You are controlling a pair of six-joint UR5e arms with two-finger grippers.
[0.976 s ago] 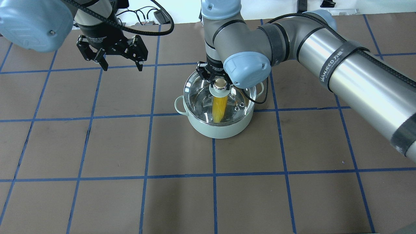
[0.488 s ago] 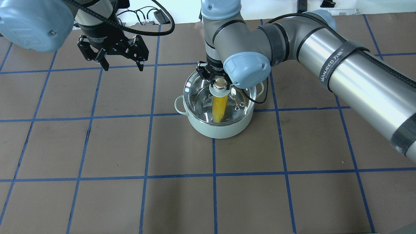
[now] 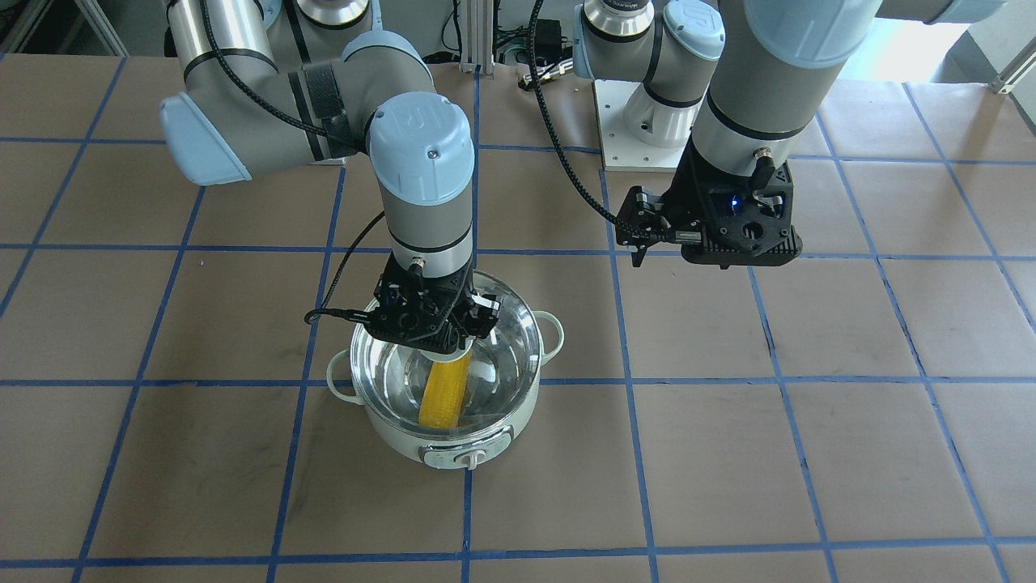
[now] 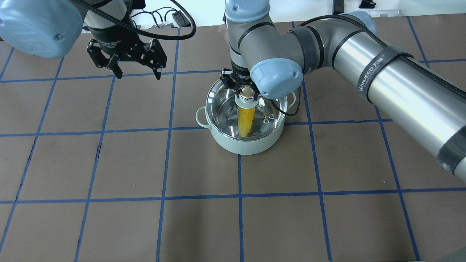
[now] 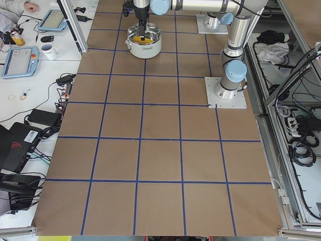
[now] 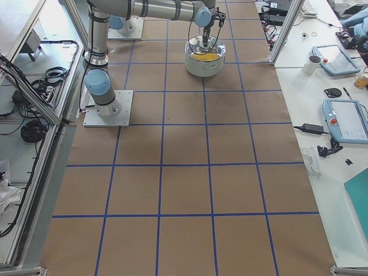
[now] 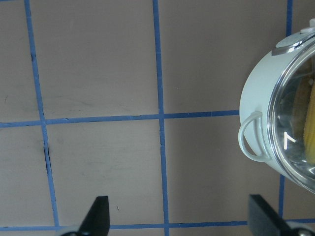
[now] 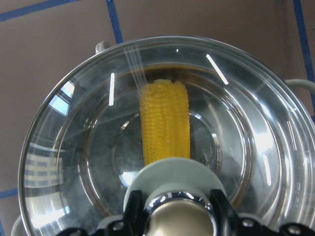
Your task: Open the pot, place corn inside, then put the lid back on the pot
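covering the whole table point(image 4: 327, 225) is brown paper, ruled into large squares by blue tape lines point(image 4: 239, 196). the pot point(image 4: 251, 145) stands where two of these lines cross, with its control dial point(image 3: 472, 459) turned away from the robot. the corn point(image 4: 245, 122) lies inside it on the steel floor, seen through the glass. the lid point(image 4: 218, 105) rests on the pot's rim and looks level.

the right gripper point(image 4: 246, 95) points straight down over the pot. its jaws are closed on the knob point(image 8: 178, 219) at the lid's centre, one finger on each side. the left gripper point(image 4: 138, 74) hangs above bare paper, well apart from the pot. its jaws are spread wide and hold nothing. from its wrist camera one loop handle point(image 7: 251, 135) shows at the pot's side.

each arm's base is bolted to a pale metal plate point(image 5: 225, 98) set on the paper. aluminium frame posts point(image 5: 70, 25) stand at the table's edge. beyond them runs a white bench point(image 6: 322, 103) with a mug point(image 6: 312, 63), tablet-like control pendants point(image 6: 348, 121) and loose cables. behind the robot, bundles of black cable point(image 5: 301, 145) lie on a lower shelf.
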